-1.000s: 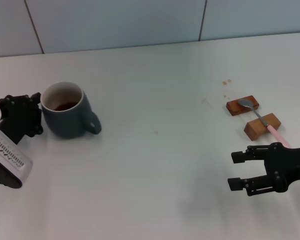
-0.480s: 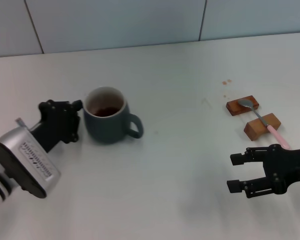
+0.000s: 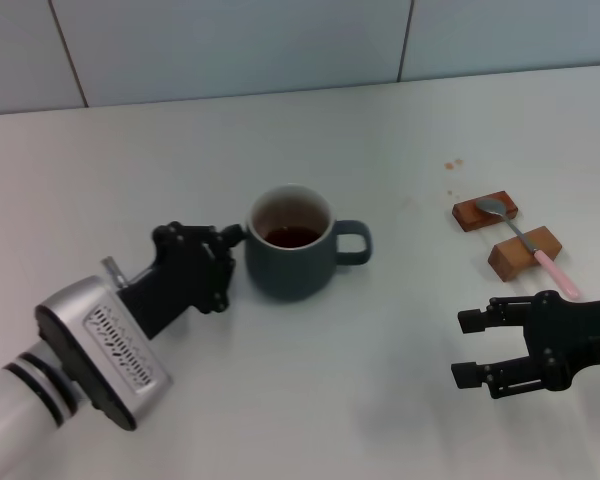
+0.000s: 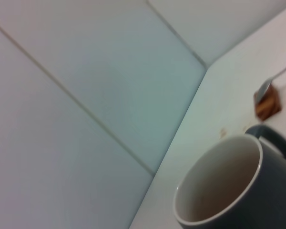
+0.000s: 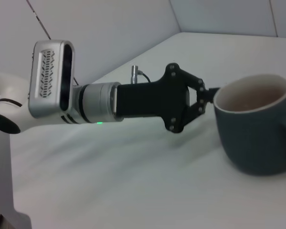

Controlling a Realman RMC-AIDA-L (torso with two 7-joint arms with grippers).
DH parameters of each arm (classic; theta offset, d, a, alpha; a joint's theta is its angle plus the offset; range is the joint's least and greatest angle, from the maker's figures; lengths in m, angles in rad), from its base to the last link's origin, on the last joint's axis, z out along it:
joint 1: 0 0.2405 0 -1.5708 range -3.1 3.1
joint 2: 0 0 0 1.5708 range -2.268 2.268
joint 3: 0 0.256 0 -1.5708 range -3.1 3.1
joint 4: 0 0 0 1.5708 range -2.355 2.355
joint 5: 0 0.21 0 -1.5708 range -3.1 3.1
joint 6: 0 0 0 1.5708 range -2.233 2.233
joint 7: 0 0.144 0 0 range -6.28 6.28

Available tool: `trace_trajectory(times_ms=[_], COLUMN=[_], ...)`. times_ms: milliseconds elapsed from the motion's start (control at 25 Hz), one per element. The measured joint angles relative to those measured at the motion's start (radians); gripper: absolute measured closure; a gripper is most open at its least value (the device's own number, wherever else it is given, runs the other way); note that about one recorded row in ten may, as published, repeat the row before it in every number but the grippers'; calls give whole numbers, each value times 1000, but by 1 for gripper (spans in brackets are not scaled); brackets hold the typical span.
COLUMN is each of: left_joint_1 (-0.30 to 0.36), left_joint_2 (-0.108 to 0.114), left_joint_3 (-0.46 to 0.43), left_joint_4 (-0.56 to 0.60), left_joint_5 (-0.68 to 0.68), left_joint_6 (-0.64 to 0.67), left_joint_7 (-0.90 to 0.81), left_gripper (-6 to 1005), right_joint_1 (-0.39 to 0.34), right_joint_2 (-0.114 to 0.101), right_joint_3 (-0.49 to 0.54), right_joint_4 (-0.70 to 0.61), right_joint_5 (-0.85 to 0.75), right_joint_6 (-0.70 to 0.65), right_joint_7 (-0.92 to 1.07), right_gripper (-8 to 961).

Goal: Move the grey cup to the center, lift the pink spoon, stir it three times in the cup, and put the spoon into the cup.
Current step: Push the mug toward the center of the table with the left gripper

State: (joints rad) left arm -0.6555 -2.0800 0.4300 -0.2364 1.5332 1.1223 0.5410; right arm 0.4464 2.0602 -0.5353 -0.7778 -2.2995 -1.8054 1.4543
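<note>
Cup first: your grey cup (image 3: 290,255) stands upright near the middle of the desk (image 3: 310,130), dark liquid inside, handle pointing toward the right side. Your left claw (image 3: 232,262) is shut and pushing against the cup on the side away from the handle. Your right claw (image 3: 467,348) hovers open above the desk, well apart from the cup. Just beyond it, your pink spoon (image 3: 525,240) lies across two wooden blocks (image 3: 523,252), bowl on the farther block.
</note>
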Motion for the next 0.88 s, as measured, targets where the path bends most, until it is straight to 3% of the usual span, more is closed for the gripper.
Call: trace_trajectory(times_ms=[80,200,320,360,480,560,680,880], left_joint_1=[0,-10,-10,-2,19,99,122,160], left_joint_2=[0,0,0,0,0,4,10,16], left_joint_3=[0,-77,-77,-151,-211,-392,-411,-402], left_joint_4=[0,-39,-39,-64,-83,-118,-107,83], left_joint_5=[0,136,136,233,239,260,287,399], left_joint_6=[0,-3,-3,2,12,68,112,236], left_joint_7=[0,-37,-37,-67,-69,-103,-172,-711], left_gripper=[989,988,986,986,985,984,982,980], right_joint_1=[-1,-4,-6,-7,-14,-24,-56,-141], right_joint_2=[1,1,1,1,2,3,-1,-14], right_joint_3=[0,0,0,1,9,13,14,32], right_joint_4=[0,4,11,16,31,40,51,82], right_joint_5=[0,0,3,5,11,27,94,313], right_joint_6=[0,5,6,5,-14,-39,-75,-135], right_joint_7=[0,-1,-2,-5,-21,-32,-58,-88], right_gripper=[171,173,174,175,176,178,179,182])
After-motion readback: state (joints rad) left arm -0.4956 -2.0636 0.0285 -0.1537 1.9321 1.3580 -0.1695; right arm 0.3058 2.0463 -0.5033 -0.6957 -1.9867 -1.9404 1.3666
